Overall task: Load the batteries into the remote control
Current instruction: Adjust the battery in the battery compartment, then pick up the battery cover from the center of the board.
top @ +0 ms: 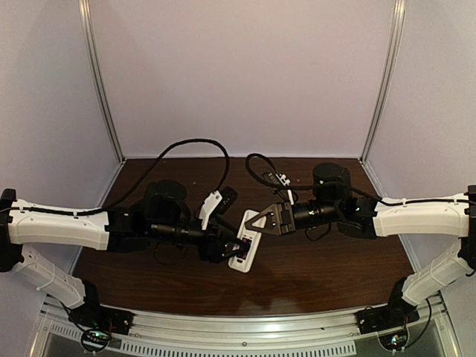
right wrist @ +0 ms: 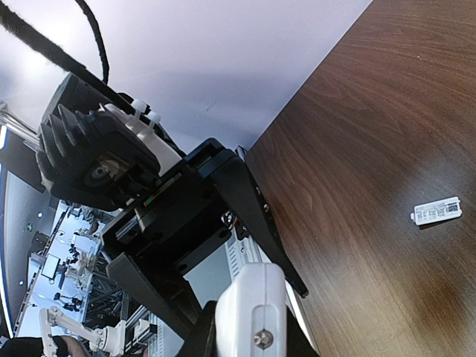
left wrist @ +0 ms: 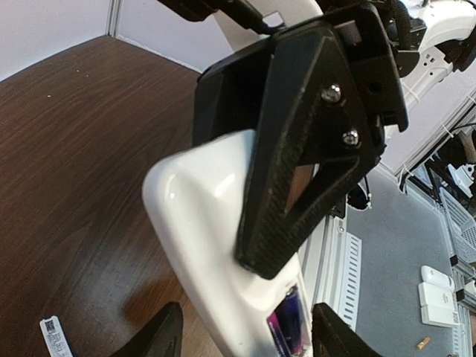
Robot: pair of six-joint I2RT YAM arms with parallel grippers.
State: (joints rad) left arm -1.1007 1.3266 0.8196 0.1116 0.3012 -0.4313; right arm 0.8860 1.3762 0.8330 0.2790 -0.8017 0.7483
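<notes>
Left wrist view shows the remote [left wrist: 201, 223] close up and tilted, with its open compartment [left wrist: 277, 335] facing the camera at the lower end. One bluish-purple battery [left wrist: 288, 316] lies in that recess. A second may sit beside it, but the frame edge cuts the recess off. Loading therefore looks at least partly done. What seems left is to press the cell fully home and fit or check the other one.

The right gripper [left wrist: 256, 260] holds the remote's upper end between its fingers, one on each face. The left gripper [top: 225, 251] straddles the remote's lower end. One finger [left wrist: 160, 338] stands a little off the casing, so it cannot be told whether the gripper is clamping the remote.

From above, the remote is near the middle of the table [top: 335, 275], between the two grippers and nearer the near edge than the far one. It is a slim, glossy white bar with rounded corners.
</notes>
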